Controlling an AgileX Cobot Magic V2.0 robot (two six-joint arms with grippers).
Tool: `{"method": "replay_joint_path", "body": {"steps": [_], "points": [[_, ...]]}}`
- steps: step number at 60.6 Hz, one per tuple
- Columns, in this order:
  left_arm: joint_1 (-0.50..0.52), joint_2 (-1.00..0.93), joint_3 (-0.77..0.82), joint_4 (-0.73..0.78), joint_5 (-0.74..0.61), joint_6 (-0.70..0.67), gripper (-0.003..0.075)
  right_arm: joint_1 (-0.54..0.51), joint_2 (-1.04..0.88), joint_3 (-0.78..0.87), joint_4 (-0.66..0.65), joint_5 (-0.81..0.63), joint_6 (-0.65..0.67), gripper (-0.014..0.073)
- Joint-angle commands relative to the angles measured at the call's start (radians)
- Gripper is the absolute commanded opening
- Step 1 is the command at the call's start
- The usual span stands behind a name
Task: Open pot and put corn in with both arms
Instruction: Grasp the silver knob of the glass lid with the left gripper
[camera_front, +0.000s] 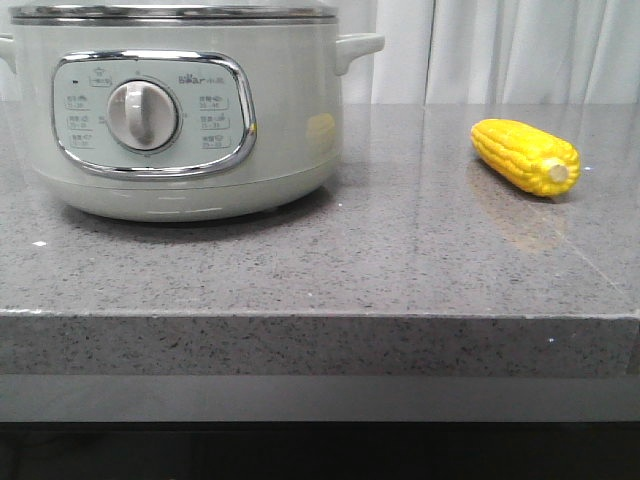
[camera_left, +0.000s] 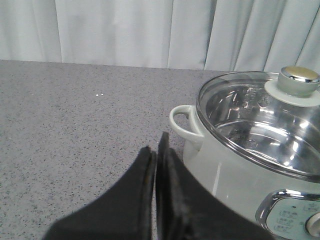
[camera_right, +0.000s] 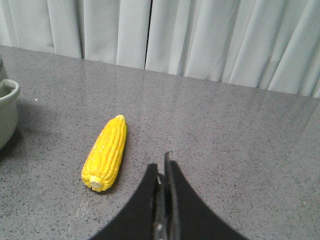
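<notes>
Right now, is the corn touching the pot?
Apart. The front view shows the corn lying well to the right of the pot, with bare counter between them.

The counter (camera_front: 400, 260) is viewed low and frontally; pot (camera_left: 250, 150) and corn (camera_right: 106, 152) are seen closer from the wrists.

The left gripper (camera_left: 159, 150) shows its two black fingers (camera_left: 142, 200) pressed together with only a thin seam between them, holding nothing, above the speckled grey table (camera_left: 75, 130). Just beside them stands the pot (camera_left: 235, 175), pale grey-green, with its small side handle (camera_left: 184, 122) nearest the fingertips. Its glass lid (camera_left: 250, 125) is on, metal-rimmed, topped by a round knob (camera_left: 298, 80). A corner of the chrome-framed control panel (camera_left: 290, 215) is visible. White curtains (camera_left: 150, 30) hang behind
</notes>
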Motion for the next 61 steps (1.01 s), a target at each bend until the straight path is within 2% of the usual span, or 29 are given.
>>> {"method": "replay_joint_path", "body": {"steps": [1,7,14,18,24,40,49,61], "points": [[0.003,0.008,-0.038,-0.004,-0.078,0.001,0.0102,-0.002,0.011,-0.035,-0.007,-0.08,-0.011,-0.0006],[0.003,0.008,-0.038,-0.004,-0.078,0.003,0.0274,-0.002,0.011,-0.035,-0.006,-0.08,-0.011,0.0123],[0.003,0.008,-0.038,-0.004,-0.078,0.003,0.0525,-0.002,0.011,-0.035,-0.006,-0.081,-0.008,0.0369],[0.003,0.008,-0.038,-0.004,-0.078,0.003,0.0596,-0.002,0.011,-0.035,-0.006,-0.084,0.003,0.0474],[0.003,0.008,-0.038,-0.004,-0.078,0.003,0.0611,-0.002,0.011,-0.035,-0.006,-0.089,0.008,0.0556],[0.003,0.048,-0.09,-0.081,-0.063,0.003,0.061,-0.002,0.011,-0.035,-0.006,-0.085,0.008,0.0559],[-0.012,0.232,-0.289,-0.081,0.107,0.003,0.061,-0.002,0.011,-0.035,0.023,-0.066,0.008,0.0559],[-0.113,0.484,-0.567,-0.081,0.29,0.003,0.061,-0.002,0.011,-0.035,0.033,-0.055,0.008,0.0559]]}}
